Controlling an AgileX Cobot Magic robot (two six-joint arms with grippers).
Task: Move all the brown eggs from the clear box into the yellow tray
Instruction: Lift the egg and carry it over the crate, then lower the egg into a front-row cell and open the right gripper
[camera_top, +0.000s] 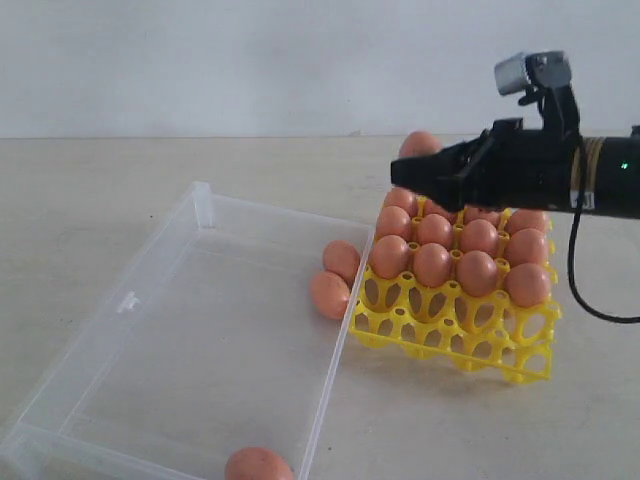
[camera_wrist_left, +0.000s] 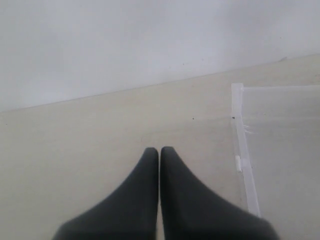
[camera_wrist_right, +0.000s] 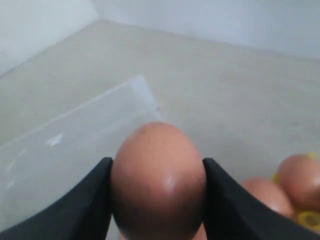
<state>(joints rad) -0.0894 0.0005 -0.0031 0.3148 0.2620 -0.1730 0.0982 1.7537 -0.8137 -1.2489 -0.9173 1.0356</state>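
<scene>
So the right gripper (camera_top: 412, 172) is clamped on one smooth reddish-brown oval egg (camera_wrist_right: 159, 182), black fingers (camera_wrist_right: 90, 205) pressing on its two sides. It hangs in the air over the back edge of the bright yellow plastic lattice egg tray (camera_top: 500, 352). What matters for the drop: the three back rows of the tray are full of brown eggs (camera_top: 432, 265), and the only free cups are in the front row (camera_top: 398, 318), the one nearest the exterior camera. From where the pincer hangs, the target lies forward toward that camera and down, past the seated eggs. I'd guess it has to carry over them before lowering rather than go straight down. The held egg looks to have its long axis roughly upright, gripped across the waist, which suits a cup, though I can't say which end is down. The left gripper (camera_wrist_left: 159, 150) has its fingers pressed together with nothing between them. It sits over the pale table (camera_wrist_left: 75, 150) just beside a corner of the large shallow transparent plastic box (camera_wrist_left: 240, 130), so the right arm is clearly the one nearer the tray. In the box there are two eggs (camera_top: 330, 296) touching each other against the wall that faces the tray, plus one more (camera_top: 258, 465) at the near end. Counting the one in the air, that's four to go by my count, and four cups free.
</scene>
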